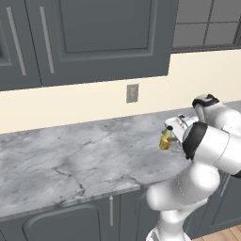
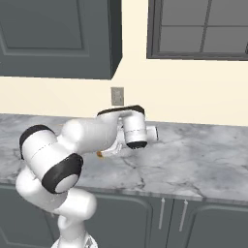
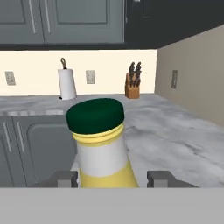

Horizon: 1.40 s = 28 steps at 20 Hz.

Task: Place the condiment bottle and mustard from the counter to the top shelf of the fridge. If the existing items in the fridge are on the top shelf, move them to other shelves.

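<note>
A long marbled worktop (image 1: 70, 160) runs under dark wall cabinets (image 1: 89, 37), and at its right end my white arm (image 1: 207, 150) reaches over the stone. My jaws (image 3: 113, 178) are drawn in narrow on either side of the mustard (image 3: 103, 144), a yellow bottle with a dark green cap, which stands between my two fingertips (image 3: 65, 178); I judge it gripped. This is the pick-up step for the mustard, with the fridge run yet to come. The next move calls for a straight lift off the stone, bottle kept upright, then a drive to the fridge.

The left base view catches the mustard (image 1: 165, 140) as a small yellow shape beside my wrist; in the right base view my forearm (image 2: 92, 135) covers nearly all of it. The hand view alone takes in a paper towel roll (image 3: 67, 84) and a knife block (image 3: 133, 86) against the far wall.
</note>
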### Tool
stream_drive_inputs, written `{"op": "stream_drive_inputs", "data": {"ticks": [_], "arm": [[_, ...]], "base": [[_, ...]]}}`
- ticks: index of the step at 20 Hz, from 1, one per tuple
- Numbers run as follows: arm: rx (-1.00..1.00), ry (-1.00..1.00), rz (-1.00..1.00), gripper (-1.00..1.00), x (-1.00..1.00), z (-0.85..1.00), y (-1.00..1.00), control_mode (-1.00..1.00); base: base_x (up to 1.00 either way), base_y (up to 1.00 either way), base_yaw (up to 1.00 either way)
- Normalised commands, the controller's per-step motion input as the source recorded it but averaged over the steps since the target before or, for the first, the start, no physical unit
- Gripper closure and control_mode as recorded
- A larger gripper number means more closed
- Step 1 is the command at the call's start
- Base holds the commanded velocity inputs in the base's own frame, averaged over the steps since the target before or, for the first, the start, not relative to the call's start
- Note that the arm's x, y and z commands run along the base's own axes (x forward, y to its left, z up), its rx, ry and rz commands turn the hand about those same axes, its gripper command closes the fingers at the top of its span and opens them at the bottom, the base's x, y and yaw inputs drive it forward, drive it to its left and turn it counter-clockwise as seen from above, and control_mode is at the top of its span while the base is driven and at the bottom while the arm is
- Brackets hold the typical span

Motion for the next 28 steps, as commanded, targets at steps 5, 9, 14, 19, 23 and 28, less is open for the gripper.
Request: {"op": "stream_drive_inputs", "data": {"ticks": [5, 9, 14, 19, 23, 28], "arm": [[0.00, -0.05, -0.03, 1.00, -0.81, 1.00, 0.04, -1.00], [0.00, -0.08, -0.02, 1.00, -0.85, 1.00, 0.17, -1.00], [0.00, -0.03, -0.05, 1.00, -0.77, 1.00, 0.13, -1.00], [-0.09, 0.00, -0.11, 1.00, -0.55, 0.77, 0.17, -1.00], [-0.23, 0.00, -0.20, 1.00, -0.41, 0.09, 0.52, -1.00], [-0.05, 0.00, -0.05, 1.00, -0.09, 0.00, 0.13, -1.00]], "base": [[0.00, 0.00, 0.00], [0.00, 0.00, 0.00], [0.00, 0.00, 0.00], [0.00, 0.00, 0.00], [0.00, 0.00, 0.00], [0.00, 0.00, 0.00]]}}
